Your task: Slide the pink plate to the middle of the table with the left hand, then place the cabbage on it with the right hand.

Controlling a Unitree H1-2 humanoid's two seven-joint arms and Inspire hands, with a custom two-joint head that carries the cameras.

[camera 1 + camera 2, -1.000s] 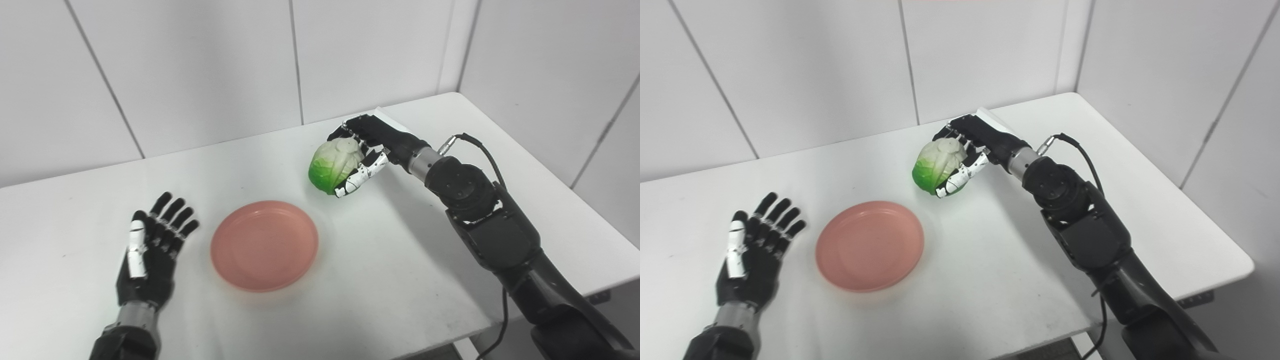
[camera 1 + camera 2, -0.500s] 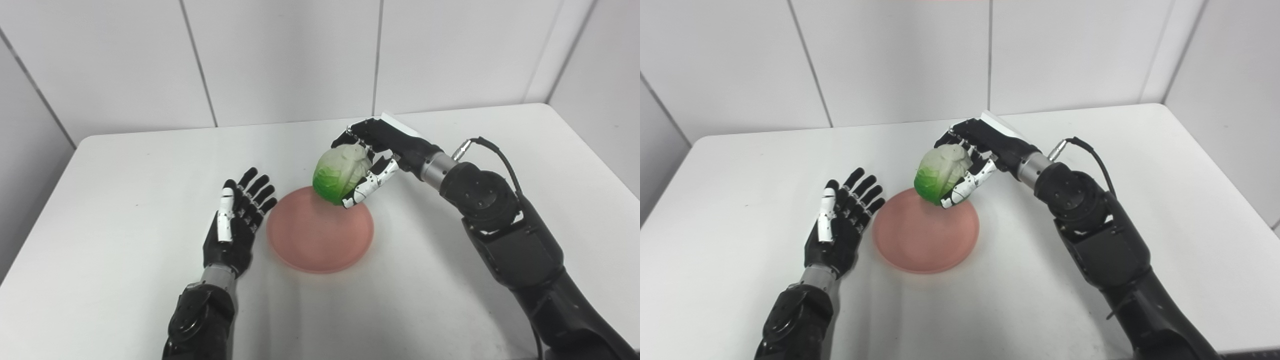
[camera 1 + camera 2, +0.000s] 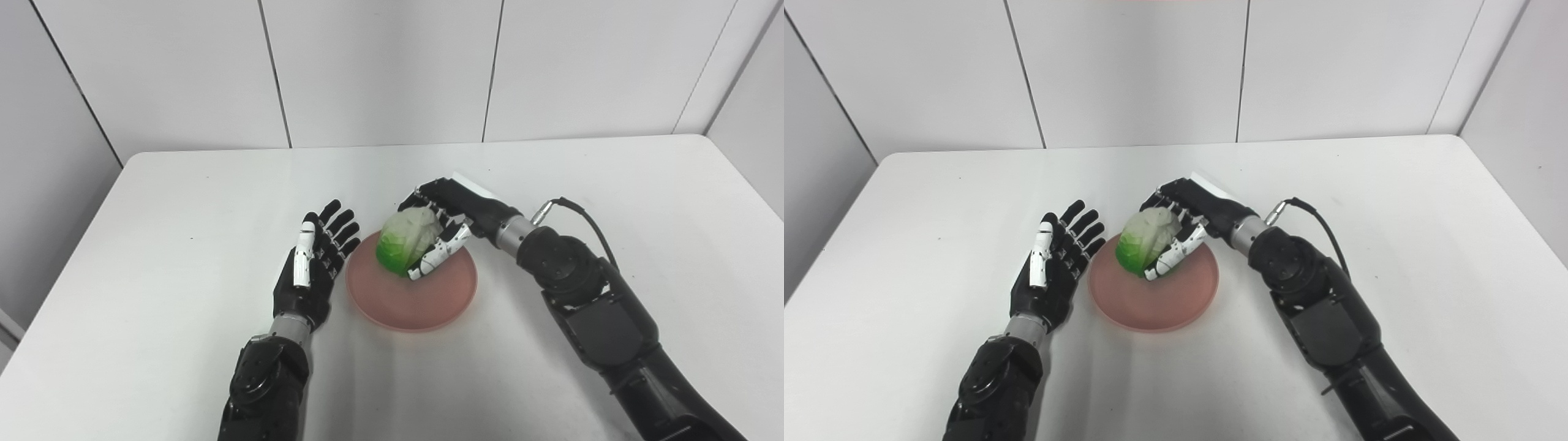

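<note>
A white table [image 3: 184, 202] with rounded corners fills most of the scene, set against pale grey wall panels [image 3: 380, 67]. Near the middle of the table lies a round pink plate [image 3: 422, 303], shallow and glossy. Over the far left part of the plate is a cabbage [image 3: 405, 240], pale cream at its top and bright green at its lower end, tilted so the green end points down toward the plate. Whether the cabbage touches the plate or sits just above it cannot be told. The right hand [image 3: 450, 211], black with a white-patterned thumb, is clamped on the cabbage: its dark fingers [image 3: 422, 196] curl over the far, upper side and the thumb presses against the near right side. The right arm [image 3: 588, 306], black and bulky with a silver wrist ring, comes in from the lower right corner, and a thin black cable [image 3: 582, 211] loops out from the wrist. The left hand [image 3: 312, 269] lies just beside the plate's left edge, palm facing right toward the plate, fingers straight and spread apart, gripping nothing; its fingertips [image 3: 349, 245] are close to the rim, though contact is not clear. The left arm [image 3: 266, 386] comes up from the bottom edge, left of centre.
</note>
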